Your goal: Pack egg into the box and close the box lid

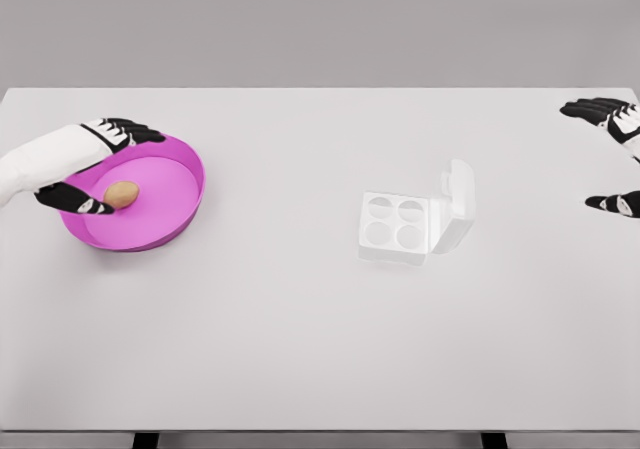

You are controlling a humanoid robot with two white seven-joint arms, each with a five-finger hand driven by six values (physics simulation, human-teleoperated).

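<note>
A brown egg lies in a round magenta bowl at the table's left. My left hand reaches into the bowl from the left, its fingers spread over the egg's far side and its thumb touching the egg's near-left side; the fingers are not closed on it. A white egg box with several empty cups sits right of centre, its lid standing open on the right side. My right hand hovers at the far right edge, fingers spread, holding nothing.
The white table spans the whole view, with its front edge near the picture's bottom. A wide stretch of bare tabletop lies between the bowl and the egg box.
</note>
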